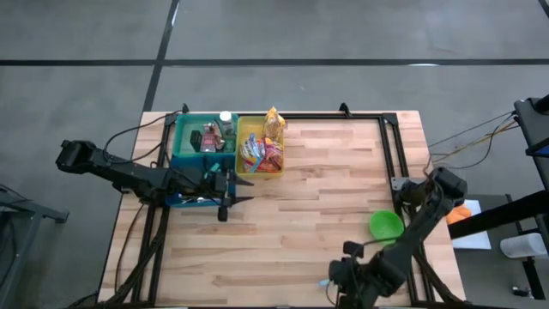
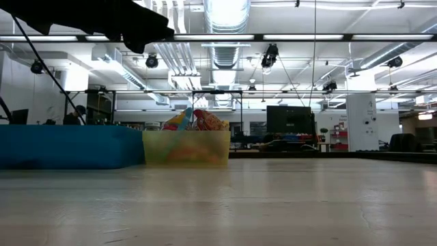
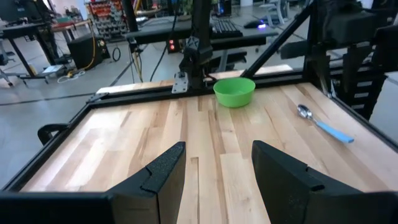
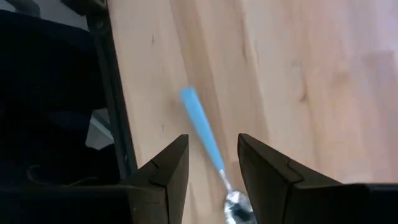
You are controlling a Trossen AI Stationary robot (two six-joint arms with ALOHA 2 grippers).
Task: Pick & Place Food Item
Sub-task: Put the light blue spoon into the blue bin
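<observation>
My left gripper (image 3: 217, 180) hangs parted and empty beside the yellow bin (image 1: 259, 148), where the snack packets (image 1: 262, 153) sit (heaped). My right gripper (image 4: 213, 171) is parted over the blue-handled spoon (image 4: 205, 137), far from that bin.

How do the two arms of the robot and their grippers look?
Both arms are dark, nearly black, built of jointed links with black cables running alongside. The left gripper and the right gripper each have two matte black jaws, broad and angular, tapering to wedge tips. No markings show.
</observation>
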